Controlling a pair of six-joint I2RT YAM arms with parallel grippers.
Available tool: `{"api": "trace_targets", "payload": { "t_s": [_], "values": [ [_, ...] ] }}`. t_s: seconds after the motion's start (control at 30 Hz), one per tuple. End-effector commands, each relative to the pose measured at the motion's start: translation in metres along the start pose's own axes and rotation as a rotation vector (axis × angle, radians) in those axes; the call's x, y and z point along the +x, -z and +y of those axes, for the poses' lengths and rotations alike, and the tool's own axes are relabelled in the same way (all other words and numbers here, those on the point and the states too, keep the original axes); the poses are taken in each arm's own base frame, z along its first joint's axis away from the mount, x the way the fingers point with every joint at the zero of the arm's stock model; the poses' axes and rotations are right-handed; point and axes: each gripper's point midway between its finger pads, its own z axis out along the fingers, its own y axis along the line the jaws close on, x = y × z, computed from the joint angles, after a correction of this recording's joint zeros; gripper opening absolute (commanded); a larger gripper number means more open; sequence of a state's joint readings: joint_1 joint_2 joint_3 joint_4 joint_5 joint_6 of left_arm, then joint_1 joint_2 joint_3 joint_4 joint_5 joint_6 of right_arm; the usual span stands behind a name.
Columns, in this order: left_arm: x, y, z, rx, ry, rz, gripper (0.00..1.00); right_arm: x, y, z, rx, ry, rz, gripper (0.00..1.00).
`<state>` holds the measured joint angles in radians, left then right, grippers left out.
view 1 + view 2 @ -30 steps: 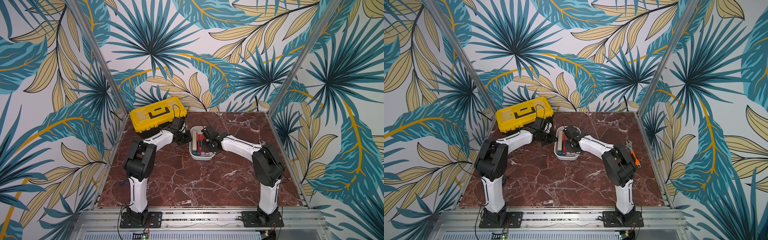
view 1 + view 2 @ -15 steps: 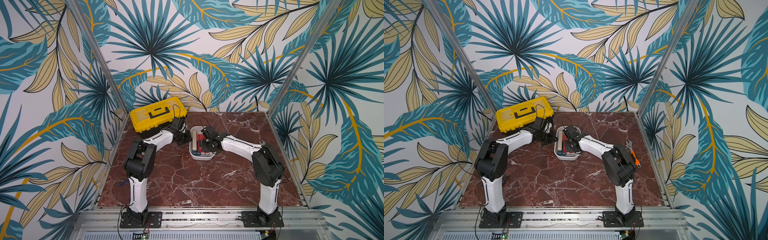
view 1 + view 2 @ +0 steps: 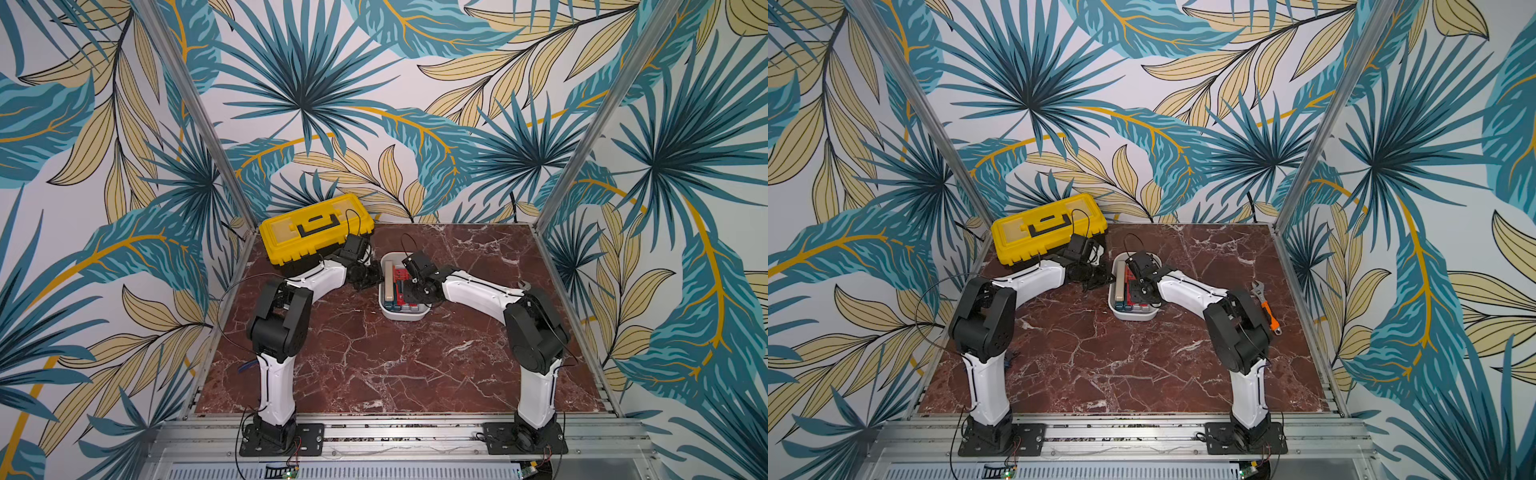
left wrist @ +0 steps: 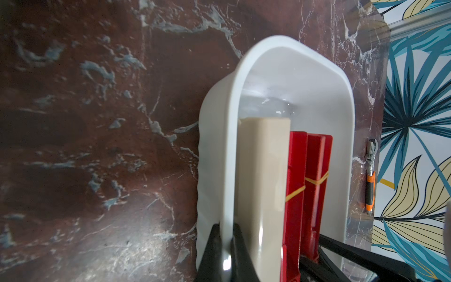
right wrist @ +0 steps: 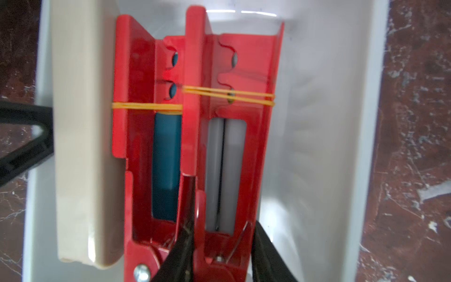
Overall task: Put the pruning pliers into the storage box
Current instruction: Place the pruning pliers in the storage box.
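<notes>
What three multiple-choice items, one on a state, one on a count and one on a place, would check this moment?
1. The left gripper is: A. open above the table; B. holding the wrench; C. shut on the storage box rim.
2. Red pruning pliers in the box number: A. one; B. two; C. four.
3. The wrench lies: A. on the table beside the right arm; B. in the box; C. under the left gripper.
C, its fingers pinch the rim; B, the right wrist view shows two side by side; A, a top view shows it there.
</notes>
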<state>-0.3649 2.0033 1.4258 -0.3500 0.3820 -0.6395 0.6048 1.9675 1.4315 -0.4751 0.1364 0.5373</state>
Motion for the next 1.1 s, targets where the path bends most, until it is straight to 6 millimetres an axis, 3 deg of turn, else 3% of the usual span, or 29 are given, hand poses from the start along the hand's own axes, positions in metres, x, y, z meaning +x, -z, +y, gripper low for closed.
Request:
{"api": "trace_targets", "payload": {
  "t_s": [0.0, 0.63, 0.77, 1.07],
  "values": [
    [-0.027, 0.025, -0.040, 0.107, -0.046, -0.078, 0.00, -0.002, 0.001, 0.001, 0.007, 0.017, -0.013, 0.40],
    [-0.027, 0.022, -0.039, 0.101, -0.045, -0.071, 0.00, -0.030, 0.057, 0.008, -0.053, 0.030, -0.126, 0.44],
    [-0.027, 0.021, -0.037, 0.091, -0.046, -0.073, 0.13, -0.034, 0.071, 0.007, -0.059, 0.040, -0.154, 0.44],
    [-0.024, 0.022, -0.031, 0.060, -0.048, -0.067, 0.24, -0.033, 0.084, 0.002, -0.054, 0.055, -0.166, 0.44]
  ]
}}
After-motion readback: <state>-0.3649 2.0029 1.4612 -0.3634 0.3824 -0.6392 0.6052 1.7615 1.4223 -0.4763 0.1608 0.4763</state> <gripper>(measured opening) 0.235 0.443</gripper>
